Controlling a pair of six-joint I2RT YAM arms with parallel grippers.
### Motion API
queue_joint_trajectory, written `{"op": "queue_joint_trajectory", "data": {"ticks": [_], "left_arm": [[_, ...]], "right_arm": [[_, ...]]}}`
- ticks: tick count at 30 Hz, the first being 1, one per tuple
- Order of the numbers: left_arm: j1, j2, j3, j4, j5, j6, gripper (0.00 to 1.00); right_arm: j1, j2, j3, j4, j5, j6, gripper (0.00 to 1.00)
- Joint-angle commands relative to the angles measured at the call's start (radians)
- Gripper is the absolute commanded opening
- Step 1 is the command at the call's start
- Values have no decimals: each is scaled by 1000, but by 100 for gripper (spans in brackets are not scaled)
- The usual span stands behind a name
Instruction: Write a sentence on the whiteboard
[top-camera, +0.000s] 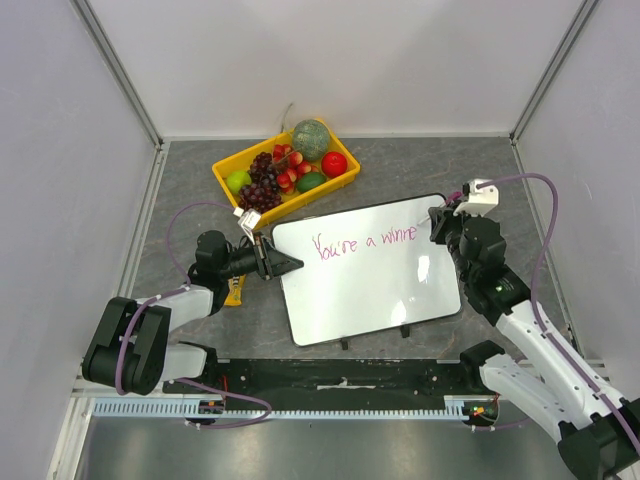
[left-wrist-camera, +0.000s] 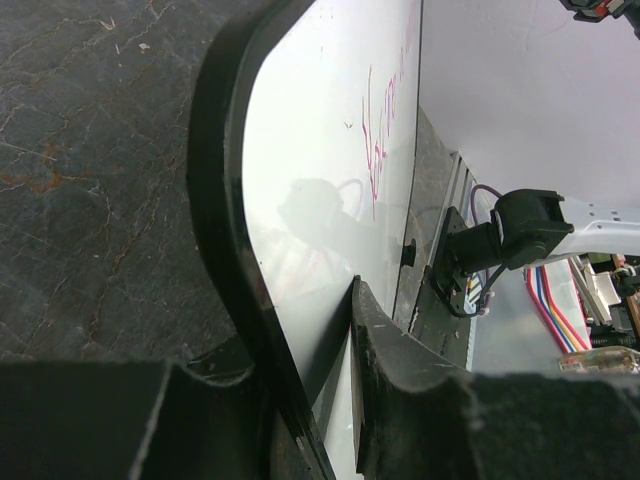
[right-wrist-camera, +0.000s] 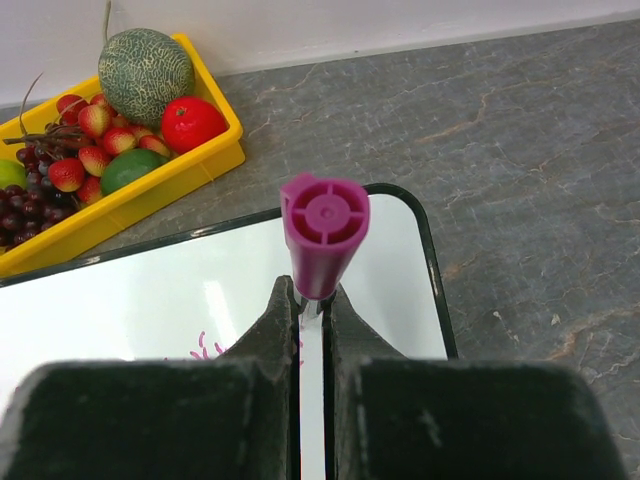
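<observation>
The whiteboard (top-camera: 370, 290) stands at a slant on the grey table, with "You're a winne" in magenta handwriting (top-camera: 365, 241) along its far part. My left gripper (top-camera: 290, 265) is clamped on the board's left edge; in the left wrist view its jaws (left-wrist-camera: 310, 340) pinch the black rim and the white surface (left-wrist-camera: 320, 150) between them. My right gripper (top-camera: 438, 222) hovers at the board's far right corner, past the end of the writing. In the right wrist view it (right-wrist-camera: 312, 300) is shut on a magenta marker (right-wrist-camera: 323, 235), whose butt end faces the camera. The marker's tip is hidden.
A yellow tray (top-camera: 232, 192) of fruit, with grapes, a melon and a red apple, stands just beyond the board's far left corner. A small yellow object (top-camera: 235, 290) lies by the left arm. Two black clips (top-camera: 405, 330) sit on the board's near edge. Walls enclose the table.
</observation>
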Motion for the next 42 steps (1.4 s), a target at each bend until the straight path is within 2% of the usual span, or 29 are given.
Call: {"op": "queue_joint_trajectory", "data": {"ticks": [1, 18, 42], "left_arm": [[-27, 20, -12, -61, -41, 187, 2], [-27, 21, -10, -61, -39, 187, 2], [-27, 21, -10, -61, -39, 187, 2]], "right_arm": [[-5, 19, 45, 77, -2, -13, 0], [-13, 16, -16, 87, -8, -6, 0], [-13, -53, -68, -44, -33, -14, 0]]}}
